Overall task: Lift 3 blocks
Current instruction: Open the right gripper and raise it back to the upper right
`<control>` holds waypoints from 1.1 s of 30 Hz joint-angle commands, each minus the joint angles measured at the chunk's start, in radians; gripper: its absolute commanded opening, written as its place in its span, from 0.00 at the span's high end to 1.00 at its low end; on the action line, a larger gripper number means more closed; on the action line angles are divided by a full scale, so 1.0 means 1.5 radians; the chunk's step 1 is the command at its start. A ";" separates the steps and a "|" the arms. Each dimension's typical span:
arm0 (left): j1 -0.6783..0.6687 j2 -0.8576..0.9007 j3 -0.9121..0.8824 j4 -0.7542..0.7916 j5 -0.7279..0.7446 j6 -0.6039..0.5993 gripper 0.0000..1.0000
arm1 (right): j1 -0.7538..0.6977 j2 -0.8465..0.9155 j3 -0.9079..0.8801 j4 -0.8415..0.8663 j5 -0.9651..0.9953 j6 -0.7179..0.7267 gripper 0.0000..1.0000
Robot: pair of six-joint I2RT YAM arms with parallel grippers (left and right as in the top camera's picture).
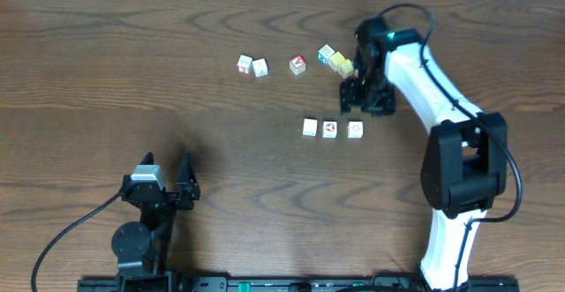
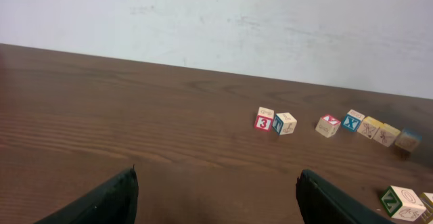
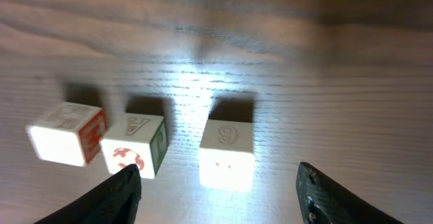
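Observation:
Three cream-white blocks lie in a short row on the table: left (image 1: 310, 127), middle (image 1: 329, 129) and right (image 1: 355, 130). In the right wrist view they appear as a block with a red side (image 3: 67, 132), one with a red mark and a green side (image 3: 135, 146), and one marked 6 (image 3: 228, 153). My right gripper (image 1: 365, 105) (image 3: 218, 197) is open just behind the right block, which rests on the table ahead of the gap and touches neither finger. My left gripper (image 1: 166, 167) (image 2: 216, 197) is open and empty, far off at the front left. Two row blocks show at the bottom right of the left wrist view, one cut off by the edge.
Behind the row lie other cubes: two white ones (image 1: 244, 63) (image 1: 260, 67), a red-faced one (image 1: 297, 64), a blue-marked one (image 1: 327, 55) and a yellow one (image 1: 342, 63) close to the right arm. The right arm (image 1: 441, 98) stretches in from the front right.

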 commanded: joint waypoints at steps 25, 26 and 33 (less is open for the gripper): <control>0.003 -0.001 -0.010 -0.023 0.015 -0.004 0.25 | -0.278 -0.014 0.158 -0.114 0.062 0.004 0.01; 0.003 -0.001 -0.010 -0.023 0.015 -0.004 0.25 | -0.279 -0.014 0.158 -0.114 0.063 0.004 0.01; 0.003 -0.001 -0.010 -0.023 0.015 -0.004 0.25 | -0.278 -0.014 0.158 -0.114 0.063 0.004 0.01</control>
